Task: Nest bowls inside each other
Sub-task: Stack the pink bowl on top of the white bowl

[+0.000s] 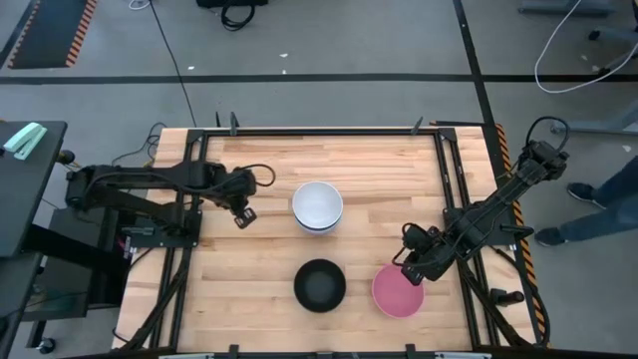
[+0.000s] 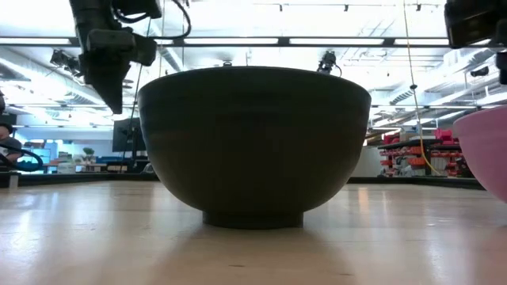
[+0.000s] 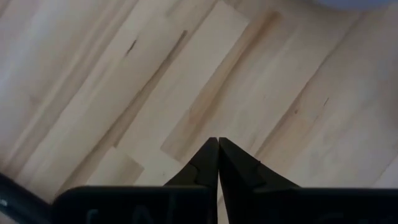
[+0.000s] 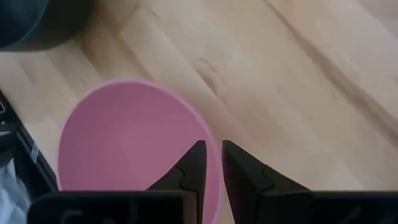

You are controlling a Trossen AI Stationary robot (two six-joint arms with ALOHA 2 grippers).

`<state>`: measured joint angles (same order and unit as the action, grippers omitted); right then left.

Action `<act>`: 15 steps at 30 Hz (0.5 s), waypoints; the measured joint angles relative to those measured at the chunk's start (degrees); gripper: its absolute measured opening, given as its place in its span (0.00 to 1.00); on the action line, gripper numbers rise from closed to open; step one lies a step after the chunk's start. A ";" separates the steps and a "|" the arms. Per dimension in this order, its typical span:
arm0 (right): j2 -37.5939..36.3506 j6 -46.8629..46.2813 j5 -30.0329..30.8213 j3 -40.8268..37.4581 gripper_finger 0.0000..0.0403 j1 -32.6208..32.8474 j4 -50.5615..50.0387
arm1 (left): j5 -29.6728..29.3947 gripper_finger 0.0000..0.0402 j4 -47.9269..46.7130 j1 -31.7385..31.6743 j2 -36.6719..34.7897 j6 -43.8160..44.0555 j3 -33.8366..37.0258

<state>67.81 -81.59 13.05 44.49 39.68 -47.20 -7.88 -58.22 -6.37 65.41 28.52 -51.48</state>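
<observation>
A pink bowl (image 1: 398,292) stands at the near right, a black bowl (image 1: 319,285) at the near middle, upright on its foot (image 2: 253,216). A white bowl (image 1: 317,204) sits nested in another bowl at the table's middle. A lavender-blue rim (image 3: 354,3) shows in the left wrist view. My right gripper (image 1: 409,271) is part open above the pink bowl's rim. My left gripper (image 1: 242,214) is shut and empty, above the bare table left of the white bowl. The black bowl's side (image 4: 31,25) also shows in the right wrist view. My right gripper is above the pink bowl's rim (image 4: 211,140) on its far right side, with one finger over the bowl and one outside. The fingers come from above, pointing down. The bowl stays upright, mouth up; its foot is on the table.
Bare wooden table lies between the bowls and along the far side. Black metal frame rails (image 1: 449,189) run along the table's left and right sides. A person's legs (image 1: 598,209) show on the floor beyond the right edge.
</observation>
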 joint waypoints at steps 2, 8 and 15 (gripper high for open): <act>0.00 -1.24 -0.24 0.00 0.15 0.79 0.15 | 0.00 0.04 0.73 0.00 -0.67 0.86 1.07; 1.28 -5.24 -1.64 0.00 0.15 3.26 0.09 | -0.01 0.05 0.79 0.00 -0.85 1.02 2.28; 5.23 -8.22 -4.51 0.00 0.15 5.14 -0.72 | 0.02 0.07 2.47 -0.02 -0.81 1.00 2.29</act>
<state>73.05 -89.81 8.54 44.49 44.82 -47.92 -7.86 -55.74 -6.39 64.60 29.52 -49.19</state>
